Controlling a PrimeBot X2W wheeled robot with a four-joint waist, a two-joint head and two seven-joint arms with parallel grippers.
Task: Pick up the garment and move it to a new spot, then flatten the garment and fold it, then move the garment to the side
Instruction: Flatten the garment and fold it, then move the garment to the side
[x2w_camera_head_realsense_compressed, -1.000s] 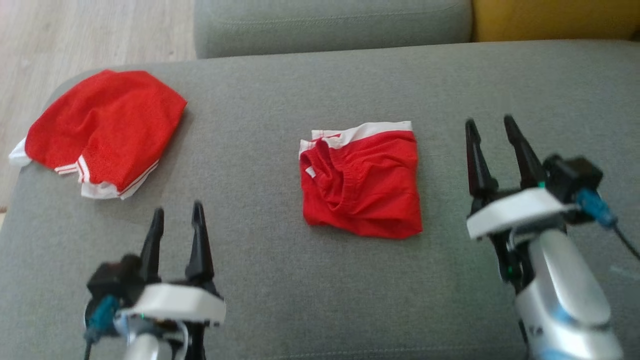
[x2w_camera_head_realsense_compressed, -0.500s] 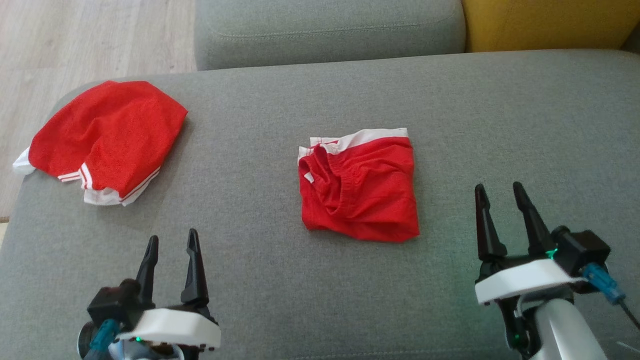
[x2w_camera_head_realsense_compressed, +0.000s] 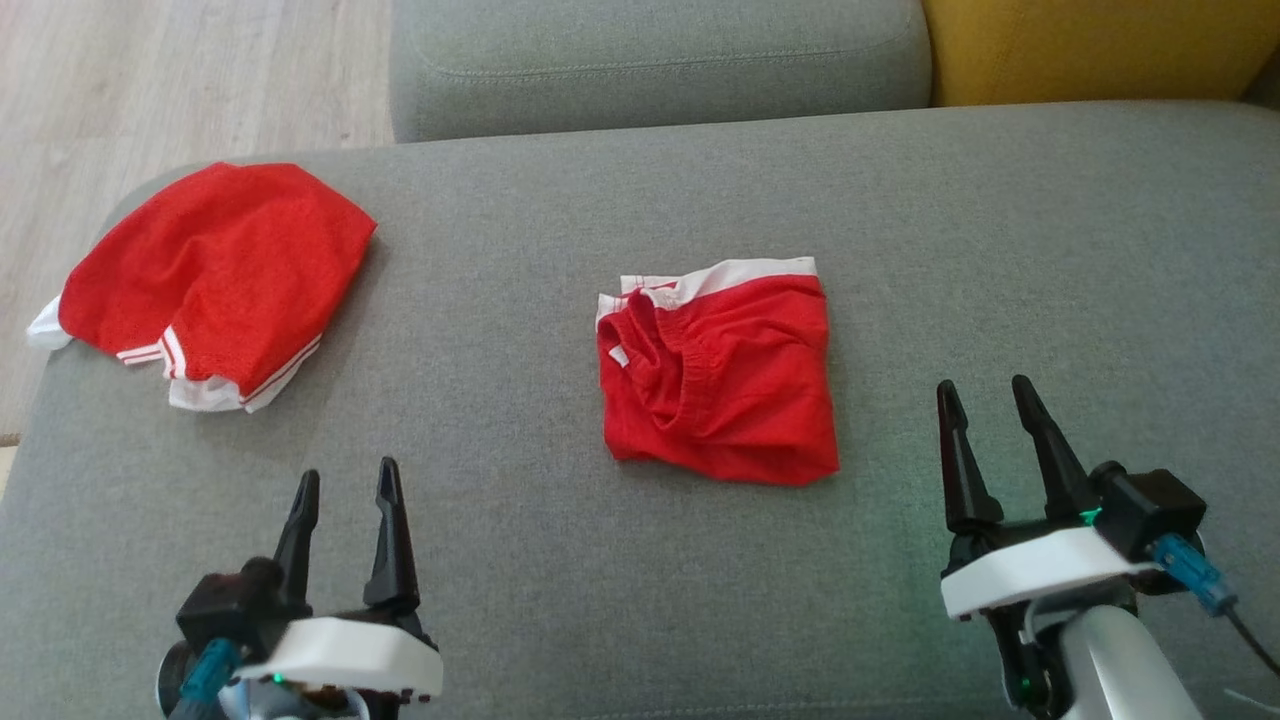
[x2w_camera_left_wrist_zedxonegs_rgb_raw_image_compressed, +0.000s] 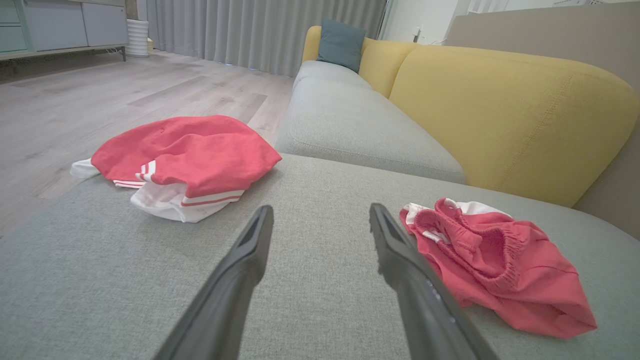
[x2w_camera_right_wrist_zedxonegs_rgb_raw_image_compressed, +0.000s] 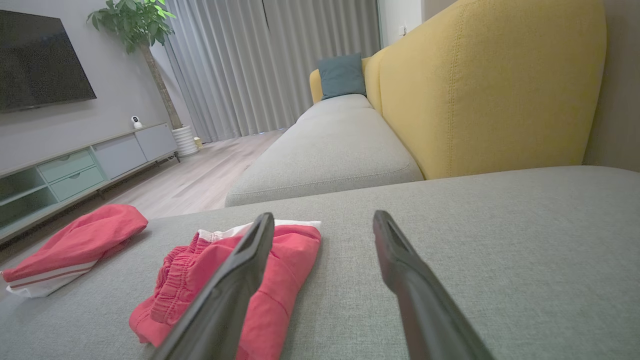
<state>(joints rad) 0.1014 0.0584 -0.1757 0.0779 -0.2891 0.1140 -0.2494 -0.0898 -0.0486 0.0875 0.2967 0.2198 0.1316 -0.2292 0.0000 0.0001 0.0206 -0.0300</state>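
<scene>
garment (x2w_camera_head_realsense_compressed: 720, 385) | red, white waistband | folded flat | mid sofa cushion (x2w_camera_head_realsense_compressed: 1000, 250)

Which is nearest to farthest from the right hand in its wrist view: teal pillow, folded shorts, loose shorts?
1. folded shorts, just left of the right hand
2. loose shorts, farther left
3. teal pillow, far ahead on the sofa

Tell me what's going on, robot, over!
Both open, empty: left gripper, right gripper. Folded red shorts on grey cushion, untouched, ahead between them. Far left, other red garment, out of the way.
</scene>
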